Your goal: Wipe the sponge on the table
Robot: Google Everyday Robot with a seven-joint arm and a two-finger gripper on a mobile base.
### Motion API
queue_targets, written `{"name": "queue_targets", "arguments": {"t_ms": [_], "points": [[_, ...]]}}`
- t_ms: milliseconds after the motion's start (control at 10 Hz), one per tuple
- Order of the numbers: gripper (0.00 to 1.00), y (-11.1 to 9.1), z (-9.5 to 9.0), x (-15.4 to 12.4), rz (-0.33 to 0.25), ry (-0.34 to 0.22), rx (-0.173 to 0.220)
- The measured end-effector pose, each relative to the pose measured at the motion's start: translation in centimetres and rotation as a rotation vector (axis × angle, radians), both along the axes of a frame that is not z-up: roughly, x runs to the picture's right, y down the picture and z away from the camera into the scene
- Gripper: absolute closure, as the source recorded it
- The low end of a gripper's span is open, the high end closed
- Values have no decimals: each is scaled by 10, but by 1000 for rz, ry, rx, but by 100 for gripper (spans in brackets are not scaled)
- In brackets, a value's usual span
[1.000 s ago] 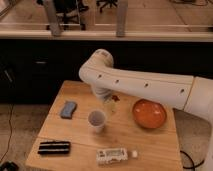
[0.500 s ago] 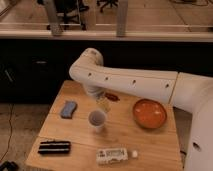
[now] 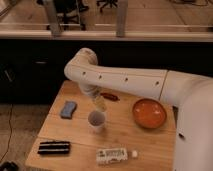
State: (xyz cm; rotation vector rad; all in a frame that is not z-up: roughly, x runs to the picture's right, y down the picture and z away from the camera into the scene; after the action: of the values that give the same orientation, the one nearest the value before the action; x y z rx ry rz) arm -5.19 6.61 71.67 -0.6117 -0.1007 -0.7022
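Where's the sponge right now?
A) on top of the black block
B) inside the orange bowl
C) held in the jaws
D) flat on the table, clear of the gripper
D: the sponge lies flat on the table, while the gripper hangs near the cup with its jaws open and nothing in them.

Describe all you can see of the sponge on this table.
The sponge is a small blue-grey pad, soft-looking, rectangular with rounded corners. It lies flat and slightly skewed on the wooden table, near its left edge in view, with nothing touching it. The gripper hangs open to its right, above the clear cup, well apart from the sponge.
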Motion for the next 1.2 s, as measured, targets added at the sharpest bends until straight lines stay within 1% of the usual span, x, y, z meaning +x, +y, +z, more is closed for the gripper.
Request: {"name": "queue_targets", "arguments": {"t_ms": [100,400,500,600,800,1200], "points": [[20,0,4,-4,-16,-10,-8],[20,0,11,-11,-37,-23,-23],[20,3,16,-20,-51,-36,-38],[20,4,19,-22,-62,-43,-46],[20,3,25,-24,-74,-49,-53],[20,6,37,-45,-115,-78,-71]]}}
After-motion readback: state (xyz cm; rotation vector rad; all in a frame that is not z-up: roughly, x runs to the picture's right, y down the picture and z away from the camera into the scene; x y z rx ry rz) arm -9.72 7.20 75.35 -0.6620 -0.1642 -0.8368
